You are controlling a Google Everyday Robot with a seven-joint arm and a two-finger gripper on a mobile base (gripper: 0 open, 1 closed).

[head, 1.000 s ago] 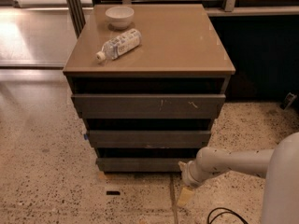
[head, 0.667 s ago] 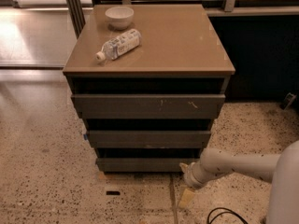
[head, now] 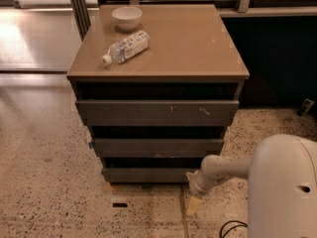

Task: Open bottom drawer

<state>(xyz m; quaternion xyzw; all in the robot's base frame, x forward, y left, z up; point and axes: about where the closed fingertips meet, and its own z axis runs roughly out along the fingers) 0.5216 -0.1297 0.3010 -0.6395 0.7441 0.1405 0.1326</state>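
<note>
The bottom drawer (head: 148, 174) is the lowest, plain dark grey front of a three-drawer cabinet, just above the floor. Its front stands slightly forward of the cabinet body. My gripper (head: 194, 202) hangs from the white arm (head: 223, 168) at the drawer's right end and points down toward the floor, its pale tip just below and in front of the drawer's right corner.
Above are the middle drawer (head: 158, 147), with a blue speck at its left end, and the wide scratched top drawer (head: 156, 112). A white bowl (head: 127, 18) and a lying plastic bottle (head: 126, 46) sit on the brown cabinet top (head: 188, 43). A black cable (head: 233, 228) lies on the floor.
The white bulk of my arm has come further into view from the right. The gripper has stayed by the bottom drawer's right end, shifting slightly left.
</note>
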